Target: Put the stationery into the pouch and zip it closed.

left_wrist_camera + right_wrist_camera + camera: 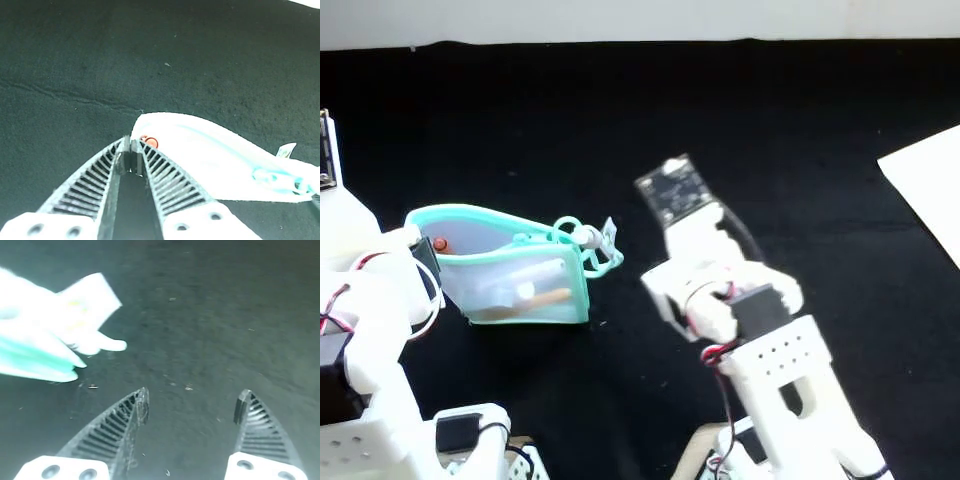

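Note:
A teal-edged, see-through pouch (510,275) lies on the black cloth, mouth gaping at the top. Inside it are a red-tipped item (440,244) and a wooden stick-like piece (535,302). The zip pull with a white tag (605,240) sticks out at the pouch's right end. My left gripper (131,147) is shut, pinching the left end of the pouch (210,160) next to the red item (150,142). My right gripper (192,402) is open above bare cloth, apart from the pouch (30,350) and its white tag (90,300). The right arm (720,280) stands just right of the pouch.
A white sheet of paper (930,190) lies at the table's right edge. The left arm's body (360,330) fills the near left corner. Black cloth stretches behind the pouch to the pale wall.

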Action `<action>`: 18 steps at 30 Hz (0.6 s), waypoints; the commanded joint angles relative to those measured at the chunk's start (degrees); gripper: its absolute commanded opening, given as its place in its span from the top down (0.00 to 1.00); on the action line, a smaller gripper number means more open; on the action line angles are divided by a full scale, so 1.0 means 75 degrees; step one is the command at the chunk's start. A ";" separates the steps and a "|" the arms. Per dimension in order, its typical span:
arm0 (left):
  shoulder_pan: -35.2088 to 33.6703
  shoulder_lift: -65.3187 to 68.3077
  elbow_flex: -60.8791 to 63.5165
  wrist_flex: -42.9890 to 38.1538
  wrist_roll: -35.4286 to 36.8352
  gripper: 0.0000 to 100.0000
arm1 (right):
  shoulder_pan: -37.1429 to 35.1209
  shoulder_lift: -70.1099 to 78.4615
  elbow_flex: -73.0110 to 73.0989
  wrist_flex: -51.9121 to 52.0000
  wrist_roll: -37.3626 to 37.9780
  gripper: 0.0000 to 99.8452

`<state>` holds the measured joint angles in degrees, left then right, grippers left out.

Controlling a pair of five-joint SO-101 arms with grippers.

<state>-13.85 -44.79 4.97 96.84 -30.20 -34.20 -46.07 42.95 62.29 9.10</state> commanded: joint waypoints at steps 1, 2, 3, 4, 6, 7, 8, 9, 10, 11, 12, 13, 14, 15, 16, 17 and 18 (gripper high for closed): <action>0.0170 0.0111 0.0580 0.0270 0.0035 0.99 | -0.0463 -0.0182 0.0123 -0.0393 -0.0082 0.72; 0.0170 0.0111 0.0686 0.0270 0.0035 0.99 | -0.0498 -0.0182 0.0123 -0.0393 -0.0082 0.72; 0.0170 0.0111 0.0756 0.0258 0.0023 0.99 | -0.0498 -0.0182 0.0123 -0.0393 -0.0082 0.72; 0.0170 0.0111 0.0803 0.0258 0.0023 0.99 | -0.0498 -0.0193 0.0123 -0.0381 -0.0082 0.72; 0.0170 0.0111 0.0815 0.0258 0.0023 0.99 | -0.0522 -0.0193 0.0111 -0.0275 -0.0082 0.72; 0.0170 0.0111 0.0803 0.0258 0.0023 0.99 | -0.0604 -0.0193 0.0111 -0.0182 -0.0082 0.72; 0.0170 0.0111 0.0779 0.0258 0.0023 0.99 | -0.0709 -0.0193 0.0111 -0.0111 -0.0082 0.72; 0.0170 0.0111 0.0756 0.0258 0.0023 0.99 | -0.0815 -0.0193 0.0111 -0.0076 -0.0082 0.72; 0.0170 0.0111 0.0756 0.0258 0.0023 0.99 | -0.0908 -0.0193 0.0111 -0.0064 -0.0082 0.72; 0.0170 0.0111 0.0756 0.0258 0.0023 0.99 | -0.0979 -0.0193 0.0111 -0.0064 -0.0082 0.72; 0.0170 0.0111 0.0768 0.0258 0.0023 0.99 | -0.1026 -0.0193 0.0111 -0.0064 -0.0082 0.72; 0.0170 0.0111 0.0791 0.0258 0.0023 0.99 | -0.1037 -0.0193 0.0100 -0.0064 -0.0082 0.72; 0.0170 0.0111 0.0803 0.0258 0.0023 0.99 | -0.1037 -0.0193 0.0053 -0.0064 -0.0082 0.72; 0.0170 0.0111 0.0803 0.0258 0.0023 0.99 | -0.1037 -0.0193 -0.0018 -0.0064 -0.0105 0.72; 0.0170 0.0111 0.0803 0.0258 0.0023 0.99 | -0.1037 -0.0193 -0.0100 -0.0053 -0.0270 0.72; 0.0170 0.0111 0.0803 0.0258 0.0023 0.99 | -0.1037 -0.0193 -0.0193 -0.0053 -0.0492 0.72; 0.0170 0.0111 0.0803 0.0258 0.0023 0.99 | -0.1037 -0.0193 -0.0287 -0.0053 -0.0680 0.72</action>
<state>-13.85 -44.88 7.34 96.84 -30.20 -41.23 -46.15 43.65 61.41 7.16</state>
